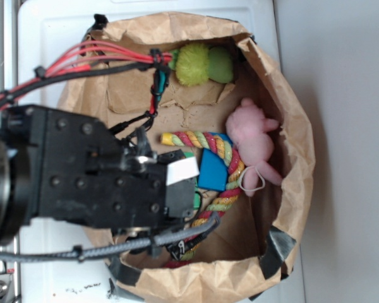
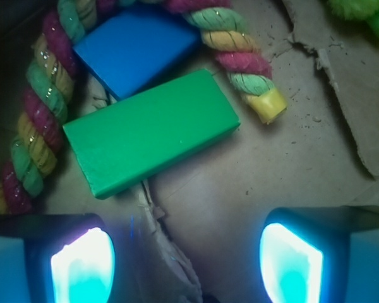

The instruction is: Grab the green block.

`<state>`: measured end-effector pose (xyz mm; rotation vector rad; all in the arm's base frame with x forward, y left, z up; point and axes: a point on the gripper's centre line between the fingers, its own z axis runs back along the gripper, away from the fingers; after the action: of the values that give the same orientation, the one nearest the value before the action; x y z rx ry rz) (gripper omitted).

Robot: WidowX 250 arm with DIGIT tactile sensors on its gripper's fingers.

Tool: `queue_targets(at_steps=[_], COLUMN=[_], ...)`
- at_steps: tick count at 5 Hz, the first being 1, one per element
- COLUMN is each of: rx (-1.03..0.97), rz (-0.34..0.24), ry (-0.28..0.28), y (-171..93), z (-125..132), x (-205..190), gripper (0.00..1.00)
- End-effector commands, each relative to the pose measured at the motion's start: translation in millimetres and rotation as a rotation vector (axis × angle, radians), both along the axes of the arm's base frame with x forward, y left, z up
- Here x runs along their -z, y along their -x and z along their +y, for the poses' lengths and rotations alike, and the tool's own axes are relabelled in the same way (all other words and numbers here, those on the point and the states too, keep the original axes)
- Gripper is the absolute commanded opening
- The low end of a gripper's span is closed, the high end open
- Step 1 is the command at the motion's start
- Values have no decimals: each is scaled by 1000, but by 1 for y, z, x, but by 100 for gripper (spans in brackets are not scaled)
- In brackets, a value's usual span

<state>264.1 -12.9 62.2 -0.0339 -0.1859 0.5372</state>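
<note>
this looks like a robot lab bench, not a home. i'm working over a plain white table (image 1: 50, 38) with a metal rail along its left edge, beside a bare grey surface on the right. my black arm (image 1: 82, 170) trails bundled red and black cables (image 1: 82, 57) held by zip ties. a crumpled brown paper bag (image 1: 284, 95) with black tape at its near corners serves as a bin, holding odd test props: a plush pink toy (image 1: 252, 136), a fuzzy lime toy (image 1: 199, 63), a coloured rope (image 1: 221, 148).
</note>
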Motion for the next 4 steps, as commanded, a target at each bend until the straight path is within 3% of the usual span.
queue_targets(at_steps=[1,2,4], rx=[-122,-240,-395], rz=[-19,37,55], ry=[56,128,146], y=[-20,-17,-23], z=[18,26,21], x=[-25,-43,-42], gripper=[100,100,100])
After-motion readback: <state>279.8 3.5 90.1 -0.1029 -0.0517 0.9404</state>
